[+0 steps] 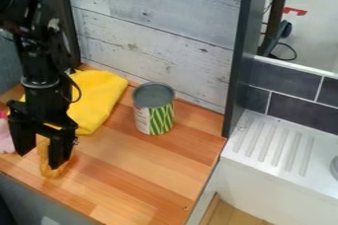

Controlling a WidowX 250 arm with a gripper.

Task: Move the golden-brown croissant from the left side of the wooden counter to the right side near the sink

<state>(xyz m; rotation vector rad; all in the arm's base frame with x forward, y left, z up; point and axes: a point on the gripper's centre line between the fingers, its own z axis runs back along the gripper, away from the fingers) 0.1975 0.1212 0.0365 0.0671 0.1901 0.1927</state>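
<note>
At the left of the camera view the black gripper [41, 158] hangs low over the wooden counter, its two fingers apart. Right by its fingers is a yellowish-orange object [51, 171], partly covered by the finger nearer the can; whether they touch, I cannot tell. A folded yellow cloth [102, 95] lies behind the gripper, against the back wall. Upright to the right of the cloth stands a can [153, 115] with a grey top and a green, yellow and white label. Something pink [5, 137] shows at the left edge, partly behind the gripper.
The wooden counter [151, 169] is bounded behind by a whitewashed plank wall [158, 31]. A dark upright post [239, 56] stands at its right back corner. Farther right is a white ridged drainboard [271, 150] below dark tiles.
</note>
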